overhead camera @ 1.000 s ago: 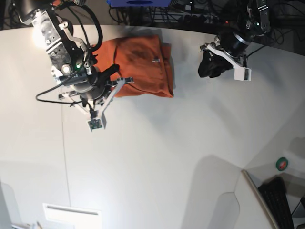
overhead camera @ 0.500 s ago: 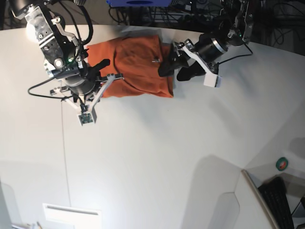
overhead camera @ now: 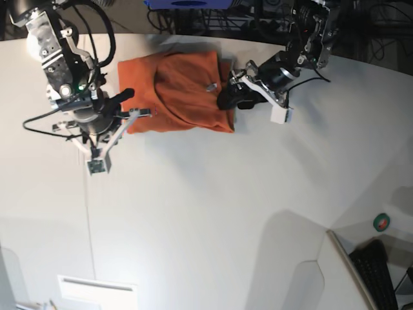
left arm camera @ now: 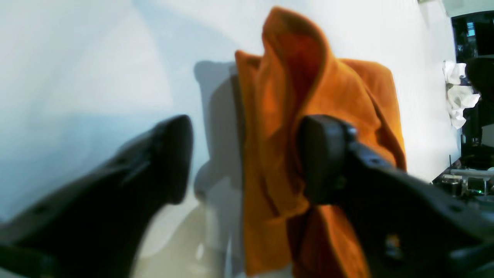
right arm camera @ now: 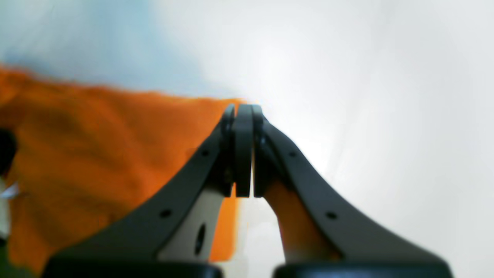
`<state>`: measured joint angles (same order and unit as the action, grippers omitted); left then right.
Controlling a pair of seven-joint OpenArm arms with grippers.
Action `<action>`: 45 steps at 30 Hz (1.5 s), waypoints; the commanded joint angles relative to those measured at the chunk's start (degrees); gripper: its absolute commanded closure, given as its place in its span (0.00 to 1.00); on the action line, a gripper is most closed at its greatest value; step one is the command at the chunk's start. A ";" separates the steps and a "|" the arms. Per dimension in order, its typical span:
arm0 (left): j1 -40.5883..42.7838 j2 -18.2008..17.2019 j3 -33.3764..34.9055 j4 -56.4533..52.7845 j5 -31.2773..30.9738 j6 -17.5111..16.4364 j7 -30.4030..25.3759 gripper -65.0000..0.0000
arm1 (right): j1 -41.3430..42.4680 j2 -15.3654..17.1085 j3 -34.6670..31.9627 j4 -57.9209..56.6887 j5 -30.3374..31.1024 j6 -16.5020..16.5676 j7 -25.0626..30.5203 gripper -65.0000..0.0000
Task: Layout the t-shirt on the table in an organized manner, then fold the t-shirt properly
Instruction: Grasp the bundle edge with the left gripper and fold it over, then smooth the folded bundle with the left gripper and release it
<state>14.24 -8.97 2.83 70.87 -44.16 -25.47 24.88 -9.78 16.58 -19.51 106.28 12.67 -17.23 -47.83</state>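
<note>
**Folded shirt at the far edge, one arm at each end**

You have the t-shirt (overhead camera: 177, 92) lying as a folded orange rectangle near the far edge of the table (overhead camera: 213, 213), its long side running across the base view. A small white label (overhead camera: 210, 84) shows on its upper surface toward the end your left arm works at.

Your left gripper (overhead camera: 233, 98) sits at that end of the shirt, on the right of the base view. In the left wrist view its two dark fingers (left arm camera: 170, 158) stand apart, and a raised ridge of orange cloth rises between them. The right-hand finger lies against the cloth; the other is clear of it, over bare white tabletop. You cannot call this a grip: the jaws are parted and the fabric is only touched on one side.

Your right gripper (overhead camera: 122, 98) is at the opposite end, on the left of the base view. In the right wrist view its fingertips (right arm camera: 243, 154) are pressed together, closed tight with no cloth visible between the tips. The shirt's edge lies just behind and to one side of them, with orange showing through the gap lower down between the fingers.

A thin dark seam (overhead camera: 87, 213) runs down the tabletop below that arm.
</note>
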 commanded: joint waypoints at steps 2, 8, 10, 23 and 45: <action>-1.54 -0.13 3.10 -1.73 -0.10 0.90 0.48 0.67 | 0.24 0.43 2.50 1.11 -0.49 0.05 1.46 1.00; -6.64 -2.41 6.27 -3.84 -0.10 0.99 4.70 1.00 | -2.31 -1.24 14.45 0.49 -0.49 9.37 4.10 1.00; -10.42 -3.64 6.36 -4.10 -0.01 0.99 10.32 1.00 | -2.57 -3.08 20.17 -1.27 -0.49 14.03 4.19 1.00; -40.75 -1.71 50.40 -8.15 31.37 -1.82 20.17 1.00 | -2.04 -6.25 35.11 -12.78 -0.49 24.40 4.19 1.00; -45.14 11.30 64.20 -25.20 46.32 -6.57 -1.72 1.00 | -5.82 -6.34 35.90 -13.22 -0.49 24.40 4.19 1.00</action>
<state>-31.09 1.91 66.67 45.74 2.63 -30.30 22.52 -16.03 9.58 16.14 92.23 11.99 6.98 -44.56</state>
